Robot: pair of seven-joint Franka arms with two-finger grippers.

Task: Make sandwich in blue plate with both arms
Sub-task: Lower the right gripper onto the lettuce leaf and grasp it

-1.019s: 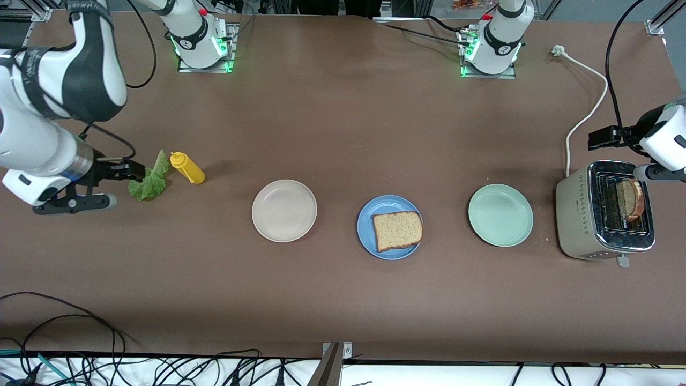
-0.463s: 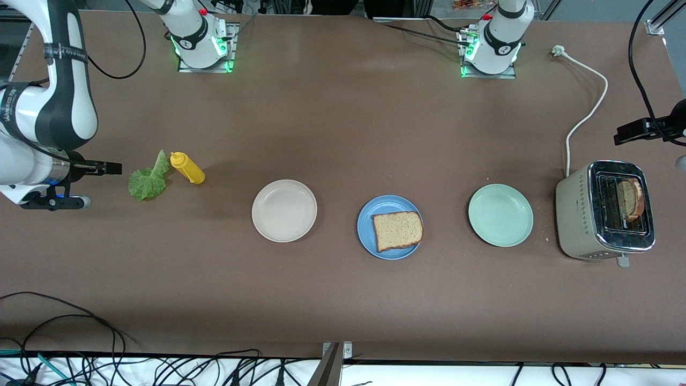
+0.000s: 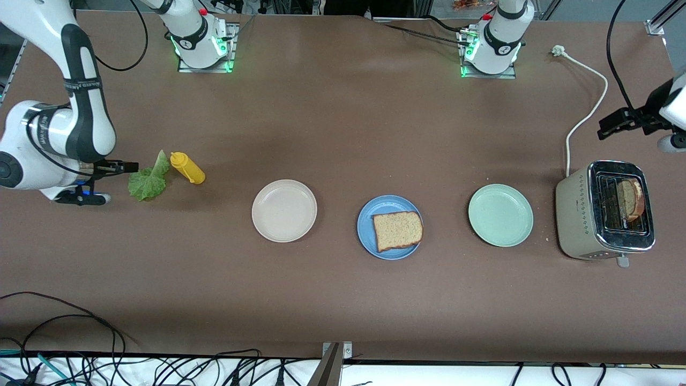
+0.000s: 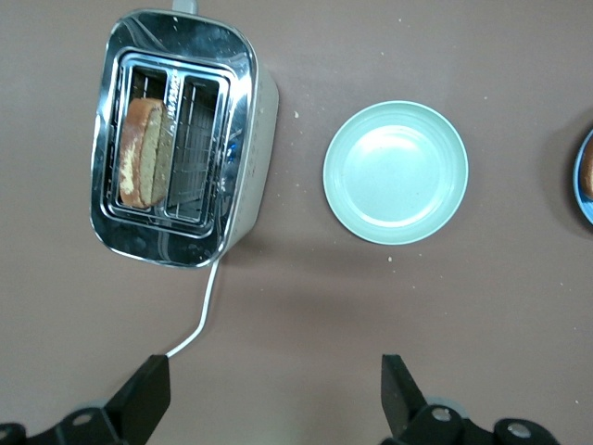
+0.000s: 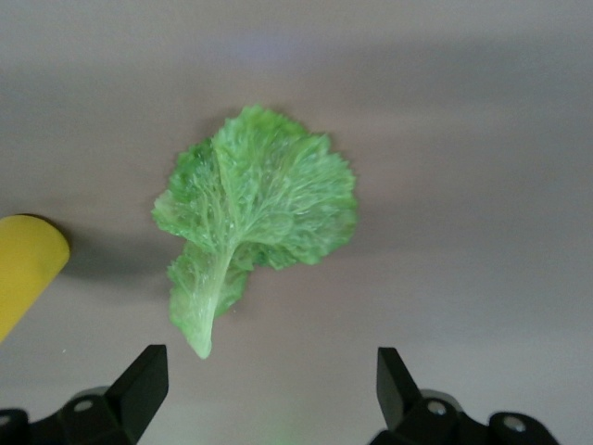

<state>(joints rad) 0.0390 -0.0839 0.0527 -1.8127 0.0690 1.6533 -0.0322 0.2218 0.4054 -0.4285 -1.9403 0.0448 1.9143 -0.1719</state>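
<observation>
One slice of bread (image 3: 397, 230) lies on the blue plate (image 3: 366, 236), in the middle of the table (image 3: 343, 134) and a bit toward the front edge. That is the bottom of the sandwich, so the plate is where everything has to end up.

The lettuce leaf (image 3: 148, 180) lies flat on the table near the right arm's end, just beside a yellow squeeze bottle (image 3: 187, 167). The right tool (image 5: 264, 394) hangs over the leaf with its two fingers spread wide and nothing between them. I think it is lined up like that so it can drop down and pinch the leaf.

The second slice of bread (image 3: 629, 198) stands in a slot of the toaster (image 3: 576, 214) at the left arm's end. The left tool (image 4: 273, 394) is up over the toaster's white cord (image 4: 199, 315), fingers wide apart and empty too. It looks ready to go for that slice.

A white plate (image 3: 284, 210) and a pale green plate (image 3: 500, 215) sit on either side of the blue one, with nothing on them.
</observation>
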